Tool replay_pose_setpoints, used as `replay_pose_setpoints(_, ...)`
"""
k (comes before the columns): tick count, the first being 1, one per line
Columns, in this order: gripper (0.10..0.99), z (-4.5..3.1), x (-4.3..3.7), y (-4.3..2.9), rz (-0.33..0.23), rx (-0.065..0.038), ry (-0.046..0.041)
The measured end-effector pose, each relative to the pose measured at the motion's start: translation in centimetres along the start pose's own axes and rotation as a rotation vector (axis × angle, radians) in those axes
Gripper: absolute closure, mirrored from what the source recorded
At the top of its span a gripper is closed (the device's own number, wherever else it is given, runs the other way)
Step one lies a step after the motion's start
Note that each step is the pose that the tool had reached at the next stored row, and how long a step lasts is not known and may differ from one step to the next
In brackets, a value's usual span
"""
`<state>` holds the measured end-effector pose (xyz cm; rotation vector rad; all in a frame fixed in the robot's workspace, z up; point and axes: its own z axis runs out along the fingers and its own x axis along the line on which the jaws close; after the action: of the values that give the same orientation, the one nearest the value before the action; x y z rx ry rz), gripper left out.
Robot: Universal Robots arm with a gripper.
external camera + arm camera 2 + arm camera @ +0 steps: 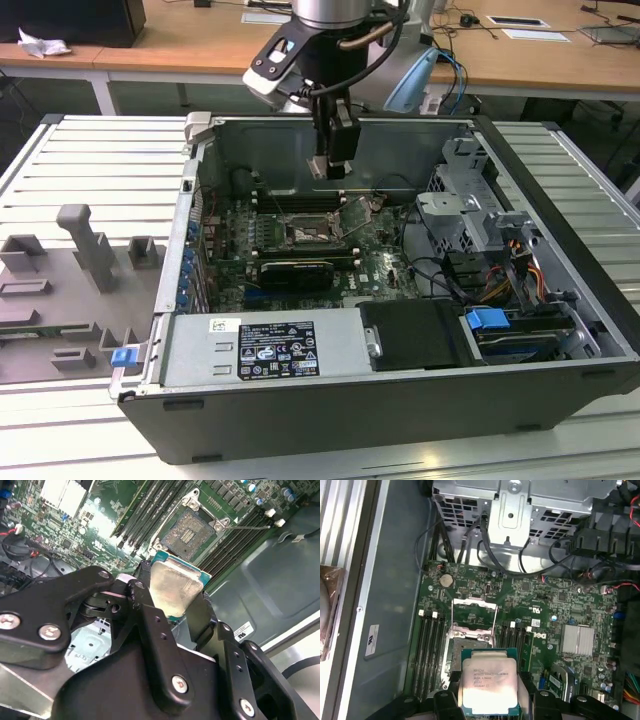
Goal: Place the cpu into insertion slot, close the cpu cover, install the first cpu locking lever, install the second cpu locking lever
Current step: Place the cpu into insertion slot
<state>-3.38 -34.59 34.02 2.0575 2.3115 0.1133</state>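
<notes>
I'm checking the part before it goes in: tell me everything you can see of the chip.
The chip is a small flat square: dull silver-grey metal top with faint print, green edge beneath. The black tool grips it by two opposite sides. It hangs above the motherboard, near the open socket but not seated in it.

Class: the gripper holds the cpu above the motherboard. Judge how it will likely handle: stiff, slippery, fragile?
The cpu is a thin flat plate with a metal top, so it is probably stiff and light. Its smooth lid looks slippery; the gripper clamps it by opposite edges. The thin green rim around the lid is probably easily chipped.
</notes>
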Motion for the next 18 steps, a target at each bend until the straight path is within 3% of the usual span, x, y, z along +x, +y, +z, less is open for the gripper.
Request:
replay_pose_setpoints(7, 0.561, 0.38, 0.0, -0.12, 0.077, -0.001, -0.0064)
replay_pose_setpoints(18, 0.561, 1.51, -0.01, -0.22, 0.079, -0.001, -0.0066)
